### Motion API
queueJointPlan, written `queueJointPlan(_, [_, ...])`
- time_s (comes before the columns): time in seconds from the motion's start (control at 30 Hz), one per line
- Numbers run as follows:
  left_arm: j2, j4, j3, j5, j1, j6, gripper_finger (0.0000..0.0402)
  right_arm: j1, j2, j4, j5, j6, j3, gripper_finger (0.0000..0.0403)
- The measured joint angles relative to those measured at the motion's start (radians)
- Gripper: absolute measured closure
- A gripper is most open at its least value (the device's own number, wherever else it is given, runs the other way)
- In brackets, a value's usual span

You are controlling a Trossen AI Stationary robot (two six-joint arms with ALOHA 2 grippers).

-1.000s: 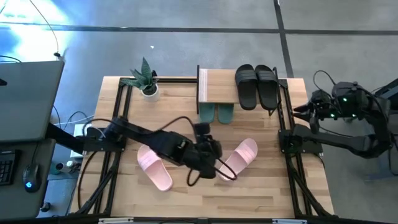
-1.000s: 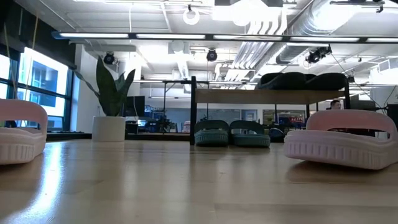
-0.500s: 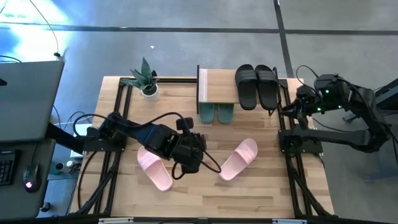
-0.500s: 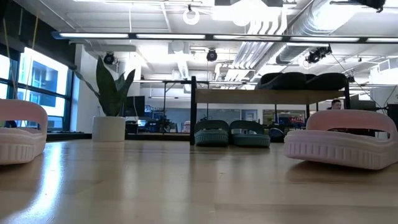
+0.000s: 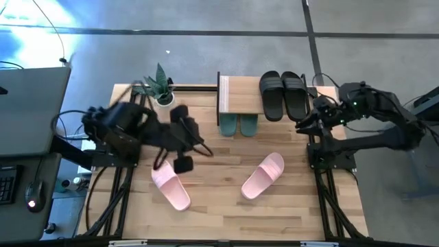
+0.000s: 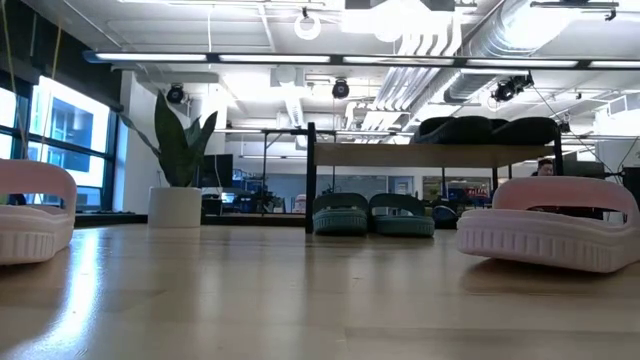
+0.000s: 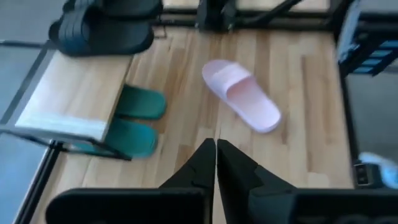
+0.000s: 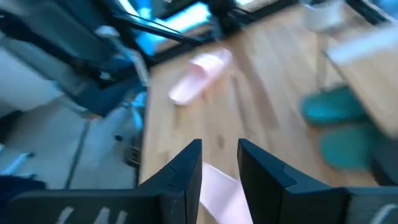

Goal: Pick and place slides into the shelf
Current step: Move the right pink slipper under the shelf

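Observation:
Two light pink slides lie sole-down on the table, one near the left (image 5: 170, 186) (image 6: 30, 210) and one near the middle (image 5: 263, 175) (image 6: 550, 225) (image 7: 242, 102). The black pair (image 5: 283, 95) (image 7: 106, 25) rests on the shelf's wooden top board (image 5: 240, 95) (image 6: 430, 155). My left gripper (image 5: 186, 145) (image 7: 216, 146) is shut and hovers above the table's left half, touching nothing. My right gripper (image 5: 302, 123) (image 8: 219, 155) is open, in the air at the table's right edge beside the shelf.
A teal pair (image 5: 239, 125) (image 6: 375, 215) sits under the shelf. A potted plant (image 5: 162, 88) stands at the far left corner. Black frame rails run along both table sides (image 5: 319, 171). Bare tabletop lies between the two pink slides.
My left arm has drawn back from beside the middle pink slide toward the table's left and far side. My right arm has swung toward the table's left, reaching the table's right edge near the shelf. Both pink slides lie where they were.

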Motion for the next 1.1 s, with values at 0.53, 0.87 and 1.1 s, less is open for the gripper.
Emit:
queueJointPlan(0.53, [-0.063,0.221,-0.132,0.845,0.453,0.375,0.04,0.478,0.258,-0.012,0.477,0.289,0.001,0.0309])
queueJointPlan(0.87, [-0.264,0.389,-0.653,0.937,0.453,0.394,0.0401,0.648,0.56,-0.27,0.616,0.708,0.001,0.0309])
queueJointPlan(1.1, [-0.604,0.709,-1.056,0.799,0.424,0.17,0.0401,0.685,0.736,-0.358,0.538,0.851,0.001,0.0309])
